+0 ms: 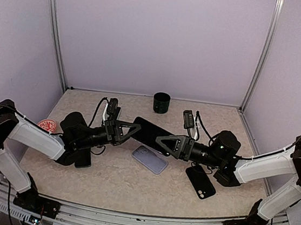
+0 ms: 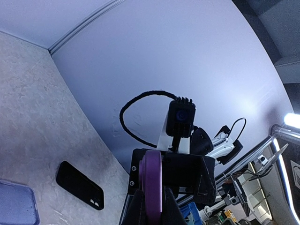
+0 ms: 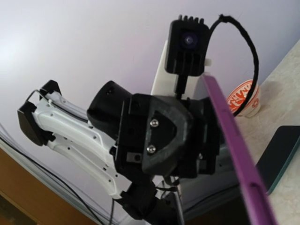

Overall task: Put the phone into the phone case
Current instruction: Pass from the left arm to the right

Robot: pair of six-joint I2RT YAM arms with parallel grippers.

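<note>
We grip the phone with left hand, midway between the bench's side edges; the case lies empty beneath, fitting not yet done.

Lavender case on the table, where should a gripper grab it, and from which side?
Grip the case across its two long edges near the middle, coming straight down. It lies flat on the table, so only the edges are reachable, and the narrow width is probably the one span a gripper can close over. Turn square to its diagonal long axis.
</note>
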